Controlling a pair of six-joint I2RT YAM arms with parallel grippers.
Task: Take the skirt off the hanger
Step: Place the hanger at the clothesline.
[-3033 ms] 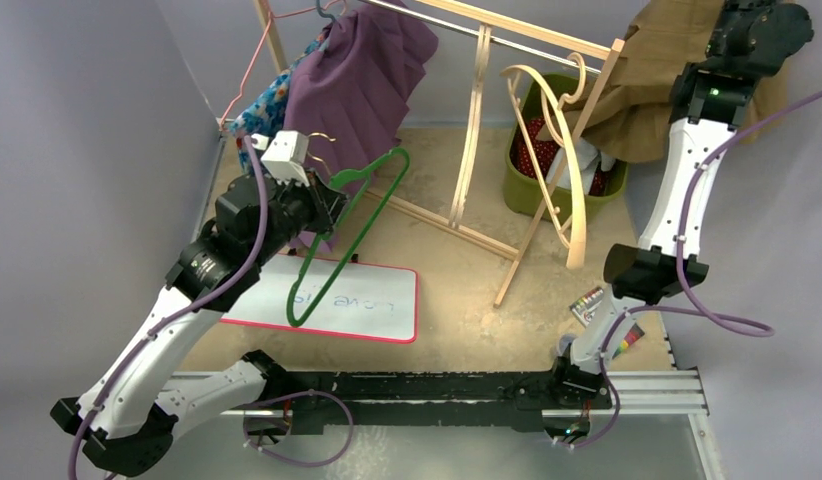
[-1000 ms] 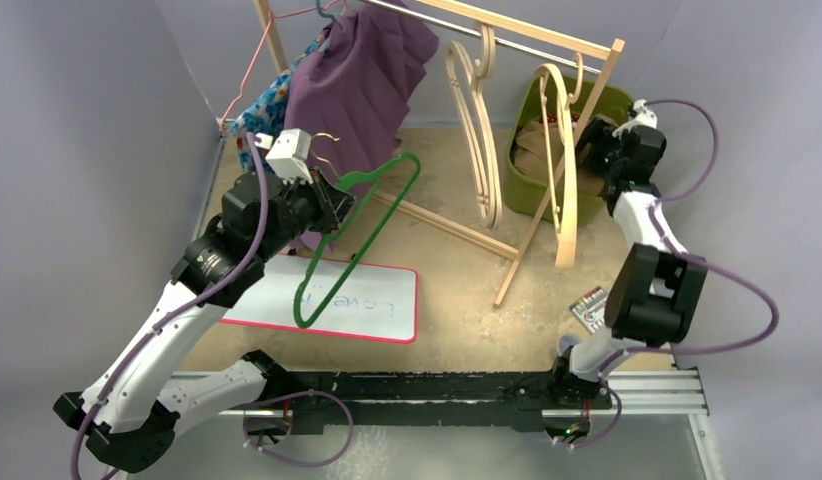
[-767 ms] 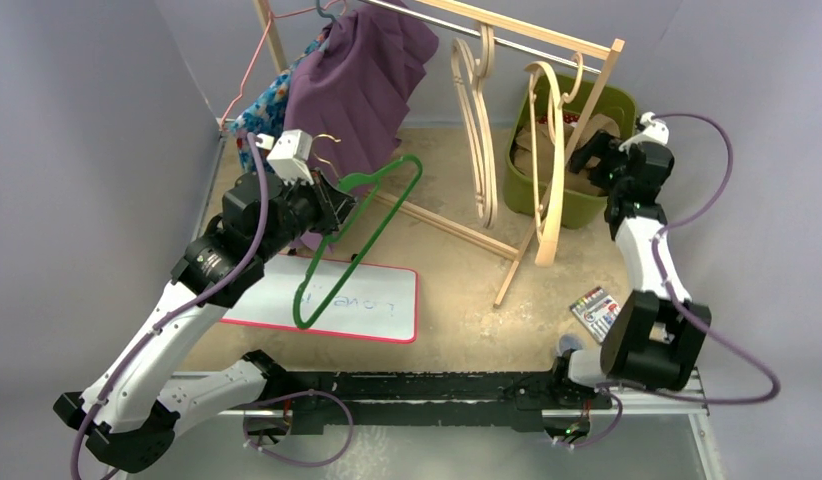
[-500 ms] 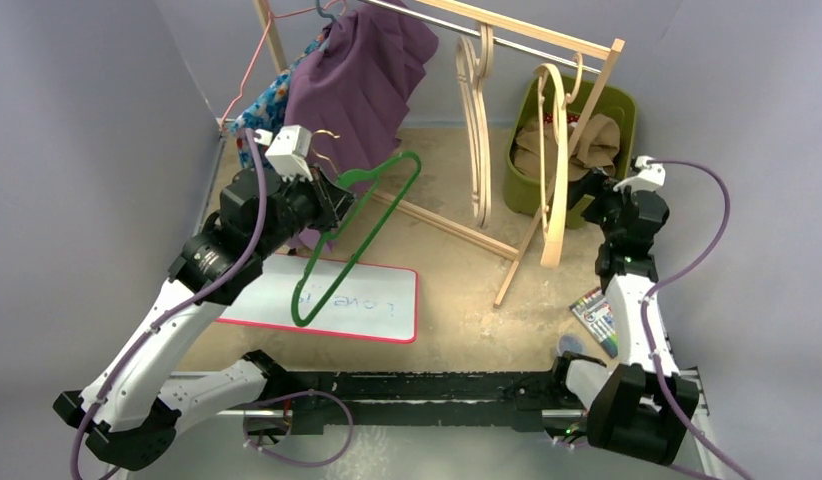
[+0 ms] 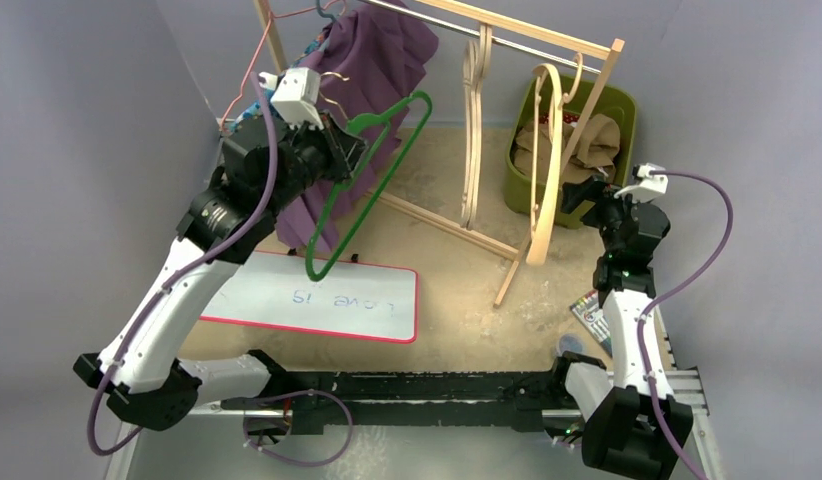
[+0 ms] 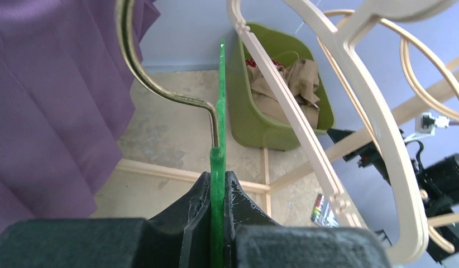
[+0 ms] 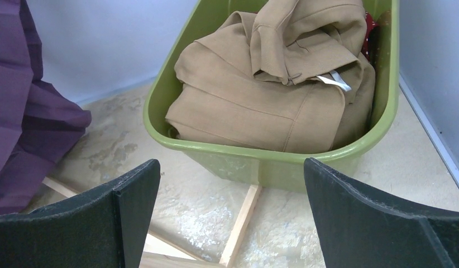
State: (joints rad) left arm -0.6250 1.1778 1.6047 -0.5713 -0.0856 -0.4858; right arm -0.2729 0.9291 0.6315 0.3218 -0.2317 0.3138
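Observation:
The tan skirt [image 5: 590, 140] lies bundled in the green bin [image 5: 621, 101] at the back right; in the right wrist view the skirt [image 7: 272, 92] fills the bin [image 7: 156, 123]. An empty green hanger [image 5: 375, 170] hangs in the air with my left gripper [image 5: 339, 158] shut on its neck, just below the metal hook. In the left wrist view the green hanger [image 6: 217, 164] is pinched between the fingers of the left gripper [image 6: 216, 187]. My right gripper [image 5: 579, 194] stands open just in front of the bin, holding nothing, as the right gripper [image 7: 232, 170] shows in its own view.
A wooden clothes rack [image 5: 507, 30] spans the back with a purple garment [image 5: 362, 70], a floral garment [image 5: 259, 105] and bare wooden hangers [image 5: 545, 165]. A whiteboard [image 5: 317, 300] lies on the floor at left. A marker pack [image 5: 589, 308] sits by the right arm.
The left arm has lifted the green hanger up and back toward the rail. The right arm has come down to the bin and opened its jaws, and the skirt it held is now in the bin.

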